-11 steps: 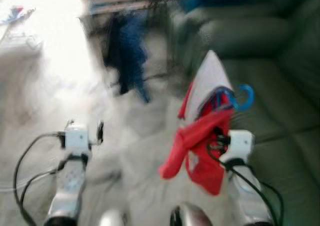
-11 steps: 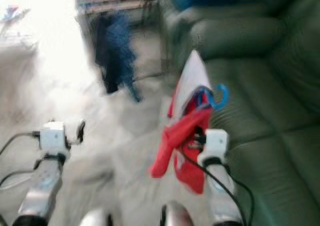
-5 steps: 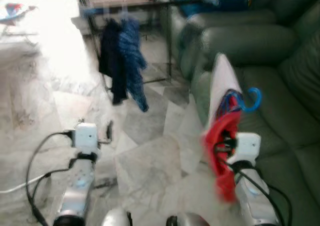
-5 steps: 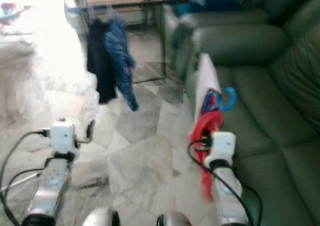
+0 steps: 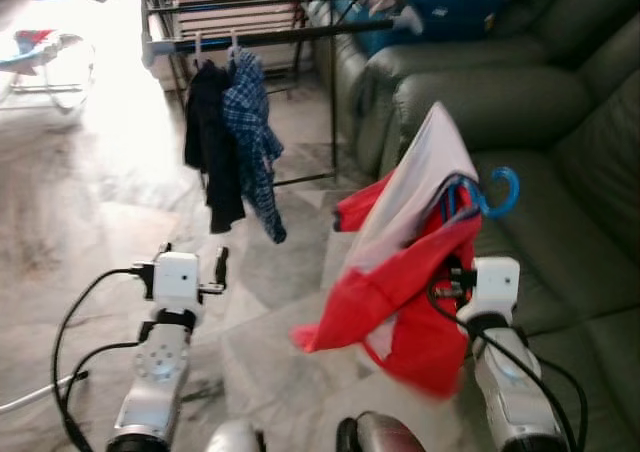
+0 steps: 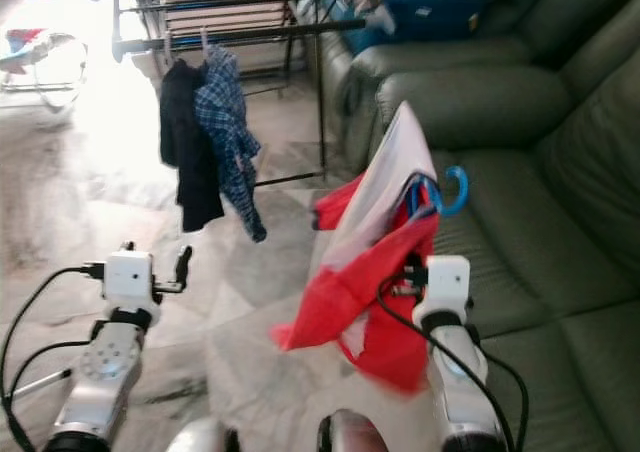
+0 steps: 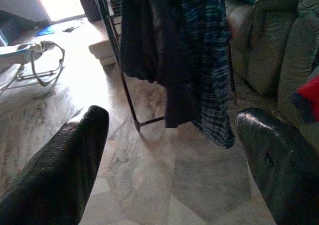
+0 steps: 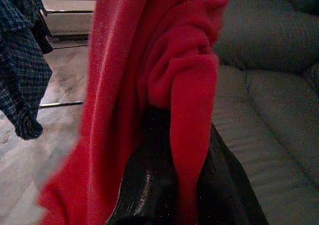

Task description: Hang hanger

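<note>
I'm in a home living room; green leather sofa [image 5: 560, 222], marble floor [image 5: 80, 222], clothes rack [image 5: 270, 34] with hung shirts [image 5: 235, 137].

Blown-out glare at upper left on the floor [image 5: 90, 162]; dimmer toward the sofa [image 5: 560, 122] at right; slightly soft throughout.

A pale marble-patterned floor [image 5: 110, 222] spreads ahead, brightly lit at the far left. A dark metal clothes rack [image 5: 290, 34] stands on it, its rail carrying a black garment [image 5: 210, 152] and a blue checked shirt [image 5: 255, 142] side by side. A green sofa [image 5: 560, 222] sits on the floor at the right, just beside the rack.
</note>
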Tool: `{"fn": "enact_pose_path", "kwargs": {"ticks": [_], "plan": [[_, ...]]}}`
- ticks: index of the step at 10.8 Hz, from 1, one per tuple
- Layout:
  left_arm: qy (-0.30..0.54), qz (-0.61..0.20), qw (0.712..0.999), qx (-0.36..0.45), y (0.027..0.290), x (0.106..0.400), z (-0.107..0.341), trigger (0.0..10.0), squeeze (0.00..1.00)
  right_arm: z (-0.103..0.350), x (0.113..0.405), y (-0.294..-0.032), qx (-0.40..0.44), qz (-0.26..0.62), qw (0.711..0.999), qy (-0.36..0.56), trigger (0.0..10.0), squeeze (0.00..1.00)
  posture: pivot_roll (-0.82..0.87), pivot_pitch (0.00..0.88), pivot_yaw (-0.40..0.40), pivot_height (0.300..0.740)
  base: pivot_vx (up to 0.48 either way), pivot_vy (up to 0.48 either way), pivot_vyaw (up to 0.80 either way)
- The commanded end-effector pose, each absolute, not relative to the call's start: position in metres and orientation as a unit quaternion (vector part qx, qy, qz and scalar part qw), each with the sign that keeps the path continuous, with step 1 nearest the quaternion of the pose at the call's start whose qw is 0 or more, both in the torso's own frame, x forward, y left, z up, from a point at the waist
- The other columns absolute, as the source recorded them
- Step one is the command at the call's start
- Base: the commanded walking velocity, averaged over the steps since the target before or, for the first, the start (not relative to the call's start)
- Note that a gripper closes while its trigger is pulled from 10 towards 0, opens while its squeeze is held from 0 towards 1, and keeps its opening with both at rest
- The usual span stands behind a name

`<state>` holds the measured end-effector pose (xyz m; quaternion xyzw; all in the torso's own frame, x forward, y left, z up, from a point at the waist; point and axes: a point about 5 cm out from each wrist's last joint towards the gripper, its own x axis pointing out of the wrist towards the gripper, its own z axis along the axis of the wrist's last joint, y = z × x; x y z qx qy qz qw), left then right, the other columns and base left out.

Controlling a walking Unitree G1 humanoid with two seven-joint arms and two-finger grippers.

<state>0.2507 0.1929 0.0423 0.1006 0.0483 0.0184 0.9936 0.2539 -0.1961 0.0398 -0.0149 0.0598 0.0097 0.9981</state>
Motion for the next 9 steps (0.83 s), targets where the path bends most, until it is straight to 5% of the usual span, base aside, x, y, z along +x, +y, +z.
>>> {"fn": "enact_pose_path", "kwargs": {"ticks": [1,6,9], "plan": [[0.056,0.024,0.992,0.111,0.198,0.248,0.041,10.0,0.0,0.043,0.256,-0.191,-0.017,0.022,0.998,0.05,10.0,0.0,0.0,0.13,-0.047,0.74,0.446,0.0,0.0],[0.079,-0.032,0.961,0.262,0.232,0.223,0.035,10.0,0.0,0.026,0.235,-0.196,-0.01,0.038,0.996,0.086,10.0,0.0,0.02,0.128,-0.064,0.74,0.0,0.0,0.0],[0.068,0.023,0.969,0.235,0.234,0.242,0.041,10.0,0.0,0.031,0.241,-0.199,-0.013,0.041,0.996,0.074,10.0,0.0,0.0,0.113,-0.046,0.74,0.0,0.0,0.0]]}}
